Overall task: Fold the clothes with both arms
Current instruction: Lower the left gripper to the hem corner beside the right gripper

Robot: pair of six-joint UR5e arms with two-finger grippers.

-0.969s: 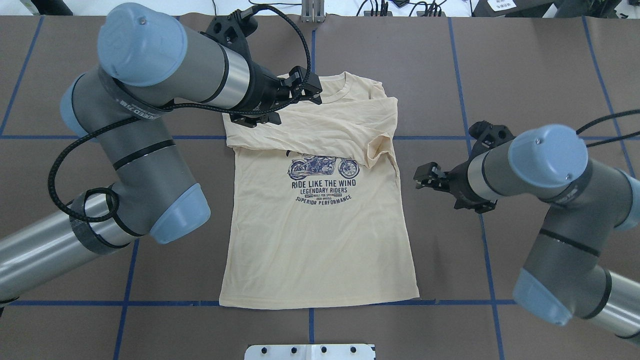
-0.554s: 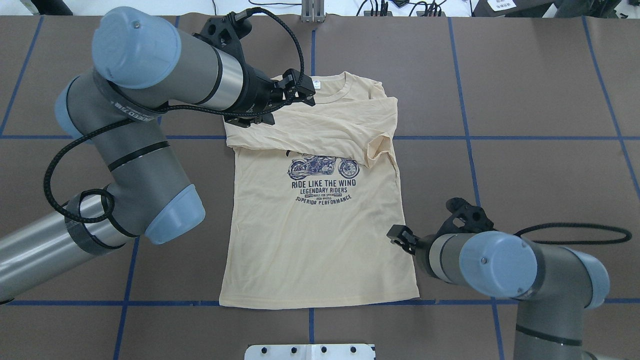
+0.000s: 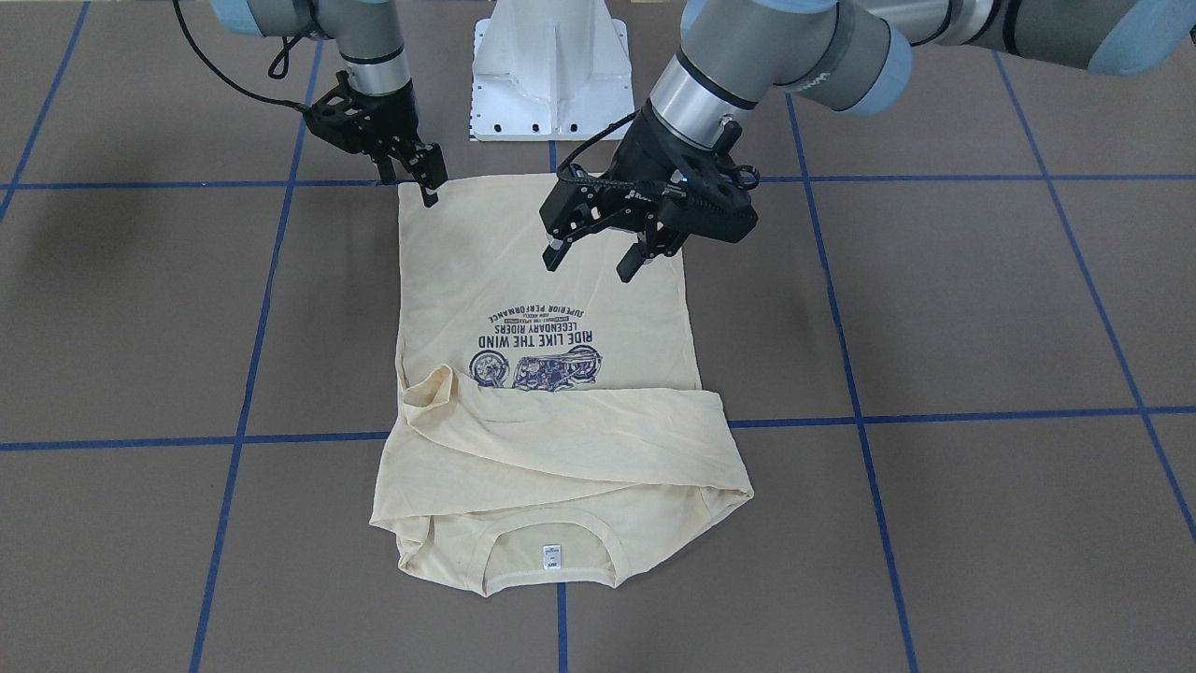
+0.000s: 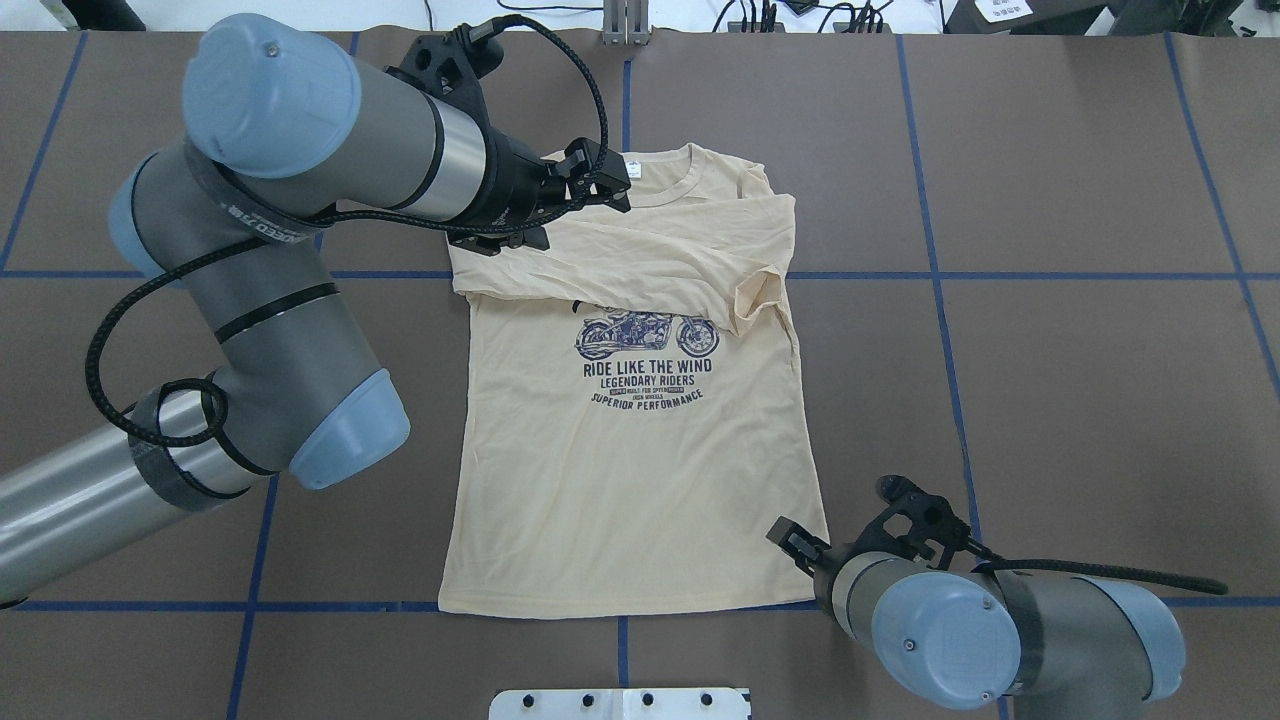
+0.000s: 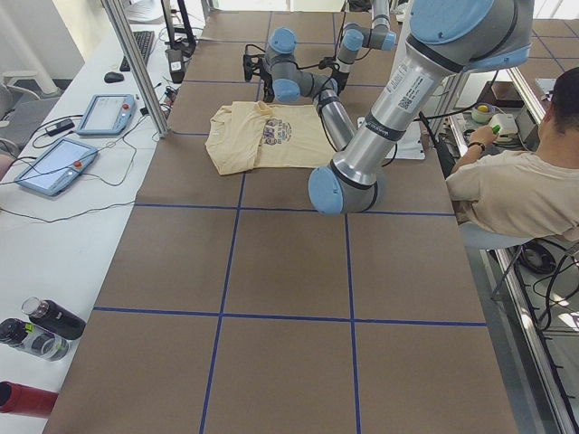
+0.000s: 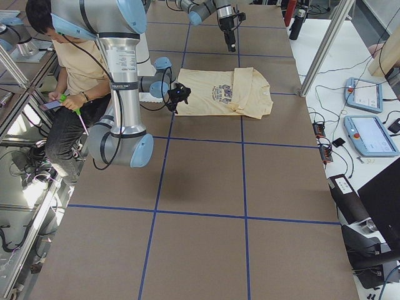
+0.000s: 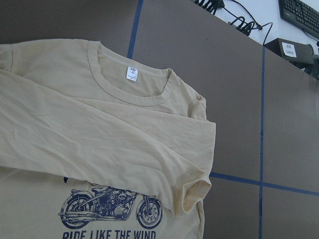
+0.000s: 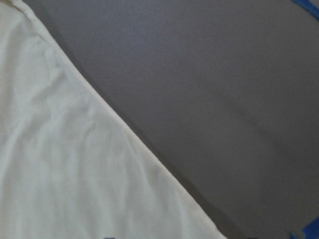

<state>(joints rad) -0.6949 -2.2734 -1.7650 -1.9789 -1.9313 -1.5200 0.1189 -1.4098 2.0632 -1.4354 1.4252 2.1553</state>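
T-shirt (image 4: 630, 480) lies flat on the table (image 4: 1080, 350), a sleeve folded across its chest; the cloth looks thin, light and limp, best pinched at the hem corners. Left gripper (image 3: 588, 267) hovers above it, spread wide. Right gripper (image 3: 422, 182) has swung from the shirt's side to a hem corner; it is wide open

Cream-yellow T-shirt (image 4: 640, 500) — navy motorcycle print (image 4: 647, 336).

T-shirt (image 5: 244, 136): laid flat on the far part of the brown table (image 5: 289, 298).
Left arm (image 5: 366, 145): held bent beside the shirt.
Person (image 5: 516, 185): seated at the right edge.
Bottles (image 5: 41, 321): standing on the white bench (image 5: 32, 244).
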